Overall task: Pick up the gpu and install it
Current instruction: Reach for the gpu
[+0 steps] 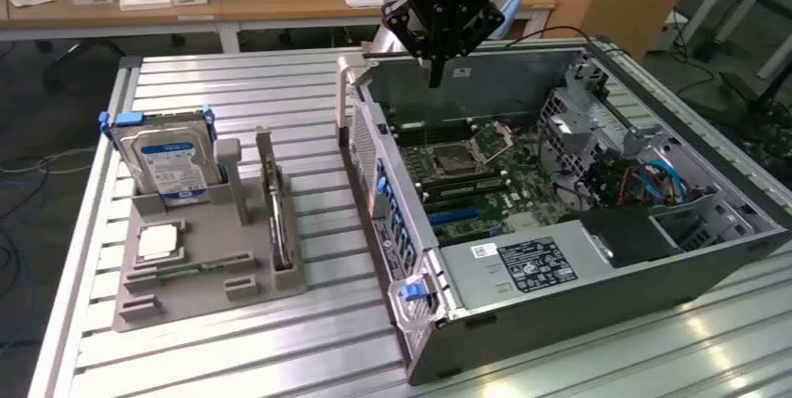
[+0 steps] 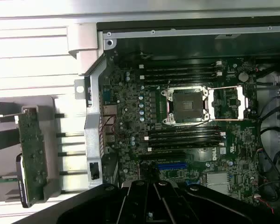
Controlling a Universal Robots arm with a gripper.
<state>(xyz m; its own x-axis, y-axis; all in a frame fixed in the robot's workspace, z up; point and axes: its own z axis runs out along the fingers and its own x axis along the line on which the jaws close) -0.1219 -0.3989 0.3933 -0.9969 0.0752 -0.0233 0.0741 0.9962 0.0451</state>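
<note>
The gripper point(image 1: 433, 76) hangs over the motherboard in the open case point(image 1: 557, 324), its 2 fingers pressed together on nothing. The gpu point(image 1: 274, 211) is outside the case, standing on edge in a grey holder point(image 1: 198, 282) just beside the case's slotted side. A hard drive point(image 1: 173, 161) sits in the same holder, farther from the case. The card is not yet picked up, and the gripper is well apart from it.

The gpu looks light and stiff but fragile: a thin green board with bare components. Its upper edge is free, so that is likely the best grip, pinched across the board's thickness. Pressure on the fan, or a skewed hold, could harm or tilt it.
</note>
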